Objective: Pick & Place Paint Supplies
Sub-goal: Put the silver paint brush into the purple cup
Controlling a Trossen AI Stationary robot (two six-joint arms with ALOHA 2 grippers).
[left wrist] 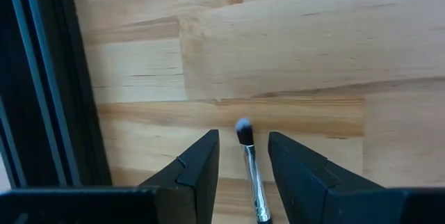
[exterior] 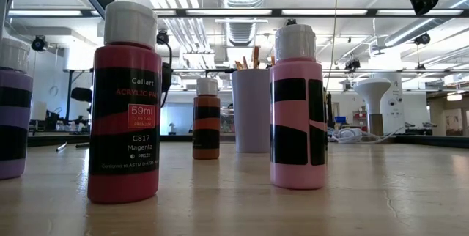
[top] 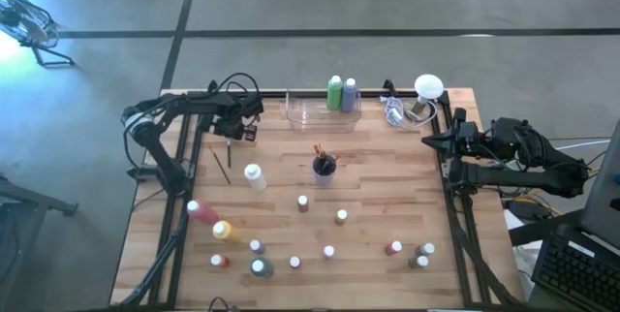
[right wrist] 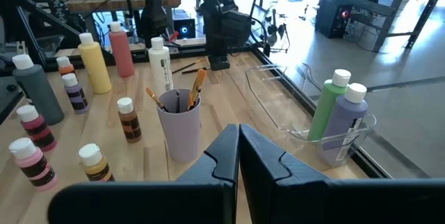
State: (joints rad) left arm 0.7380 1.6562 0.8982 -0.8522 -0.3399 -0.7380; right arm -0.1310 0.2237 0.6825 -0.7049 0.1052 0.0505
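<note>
A thin paintbrush (left wrist: 252, 175) with a silver ferrule lies flat on the wooden table near its far left corner. My left gripper (left wrist: 243, 136) hangs open just above it, pointing steeply down, one finger on each side of the brush without touching it; the high view shows this gripper (top: 227, 138) by the table's left rail. At the table's right edge my right gripper (right wrist: 238, 142) waits shut, raised and holding nothing. Several small paint bottles (top: 303, 202) stand on the near half of the table.
A clear tray (top: 323, 113) at the far edge holds a green bottle (top: 334, 92) and a purple bottle (top: 350, 94). A lavender cup (top: 324, 167) with brushes stands mid-table. White (top: 256, 177), pink (top: 201, 210) and yellow (top: 223, 230) bottles stand at the left. The black frame rail (left wrist: 42, 78) runs beside the left gripper.
</note>
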